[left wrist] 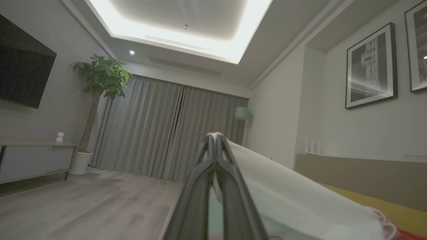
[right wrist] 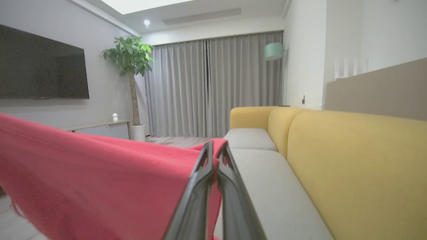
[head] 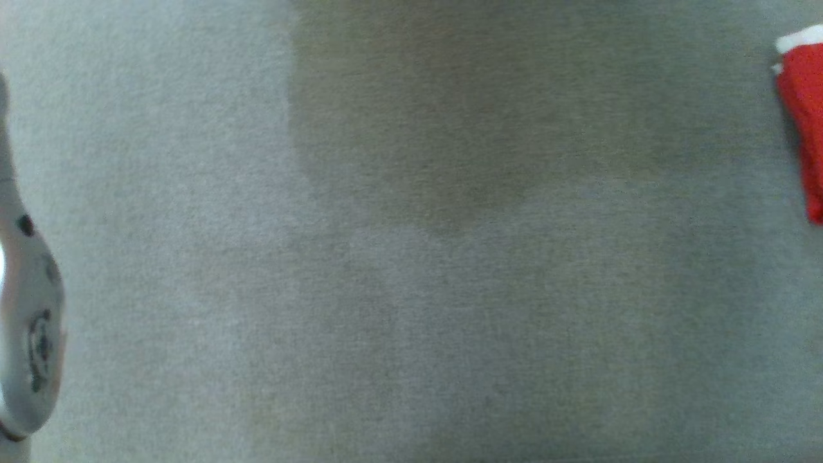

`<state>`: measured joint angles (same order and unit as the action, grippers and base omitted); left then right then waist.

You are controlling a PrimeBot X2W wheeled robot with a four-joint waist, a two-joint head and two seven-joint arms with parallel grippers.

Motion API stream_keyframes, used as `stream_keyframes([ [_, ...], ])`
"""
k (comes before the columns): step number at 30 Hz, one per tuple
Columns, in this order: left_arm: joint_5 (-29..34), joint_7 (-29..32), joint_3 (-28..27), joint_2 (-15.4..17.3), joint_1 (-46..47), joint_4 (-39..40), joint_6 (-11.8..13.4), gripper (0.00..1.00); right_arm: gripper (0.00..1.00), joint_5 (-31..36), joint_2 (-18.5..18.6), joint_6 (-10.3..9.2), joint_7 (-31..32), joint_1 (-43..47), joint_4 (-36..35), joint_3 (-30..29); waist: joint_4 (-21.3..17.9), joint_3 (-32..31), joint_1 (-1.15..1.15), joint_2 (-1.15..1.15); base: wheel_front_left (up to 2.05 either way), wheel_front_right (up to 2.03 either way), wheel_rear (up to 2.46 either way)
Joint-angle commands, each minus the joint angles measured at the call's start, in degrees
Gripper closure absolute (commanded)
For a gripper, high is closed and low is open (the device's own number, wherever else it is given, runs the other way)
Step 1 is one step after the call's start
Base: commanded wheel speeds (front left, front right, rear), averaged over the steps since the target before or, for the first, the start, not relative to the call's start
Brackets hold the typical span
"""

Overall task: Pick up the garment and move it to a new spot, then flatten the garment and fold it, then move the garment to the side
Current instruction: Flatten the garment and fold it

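In the head view, a grey, finely woven seat surface [head: 411, 289] lies flat, with a darker shadowed patch at the far middle. At the far right edge is a strip of the soft red garment with a white band [head: 807, 109]. A smooth pale forearm [head: 32, 321] curves along the left edge.

In the left wrist view, the left gripper [left wrist: 215, 138] has its two dark fingers pressed together, pinching the garment's [left wrist: 293, 196] white edge. The cloth slopes away to the right as a smooth sheet and turns red at the near right corner.

In the right wrist view, the right gripper [right wrist: 215, 146] is clamped on a red corner of the garment [right wrist: 100, 180], whose cloth stretches off to the left. To the right stands a rounded yellow upholstered sofa back [right wrist: 350, 166] over grey seat cushions [right wrist: 267, 180].
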<state>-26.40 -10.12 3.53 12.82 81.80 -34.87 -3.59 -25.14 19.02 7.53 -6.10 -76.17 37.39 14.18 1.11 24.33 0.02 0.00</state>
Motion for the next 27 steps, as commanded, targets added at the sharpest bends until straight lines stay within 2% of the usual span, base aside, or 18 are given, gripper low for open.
stream_keyframes([
  [1,0.7,-1.3,0.0,2.3,1.1,-0.4,-0.4,1.0,1.0,-0.4,-0.1,-0.04,-1.3,-0.7,1.0,1.1,1.3,1.1,-0.02,0.0,0.0,0.0,0.0],
  [7,2.3,-4.3,3.3,0.1,-3.7,-6.2,-2.4,1.0,1.0,-4.3,1.7,-0.04,-2.6,3.8,9.0,7.9,2.6,1.2,-0.02,0.0,0.0,0.0,0.0],
  [13,4.5,-4.8,5.7,-0.4,-13.3,-5.4,-3.2,1.0,1.0,-9.7,4.5,-0.04,-0.1,10.6,11.7,14.4,3.0,-0.5,-0.02,0.0,0.0,0.0,0.0],
  [20,4.1,-4.9,6.3,-0.3,-31.5,0.9,-3.8,1.0,1.0,-16.9,9.4,-0.04,4.3,21.1,9.0,23.0,2.8,-6.1,-0.02,0.0,0.0,0.0,0.0],
  [27,-1.3,-3.4,11.2,1.6,-47.4,8.5,-3.9,1.0,1.0,-20.6,13.8,-0.04,6.1,29.3,4.8,28.6,2.5,-12.3,-0.02,0.0,0.0,0.0,0.0],
])
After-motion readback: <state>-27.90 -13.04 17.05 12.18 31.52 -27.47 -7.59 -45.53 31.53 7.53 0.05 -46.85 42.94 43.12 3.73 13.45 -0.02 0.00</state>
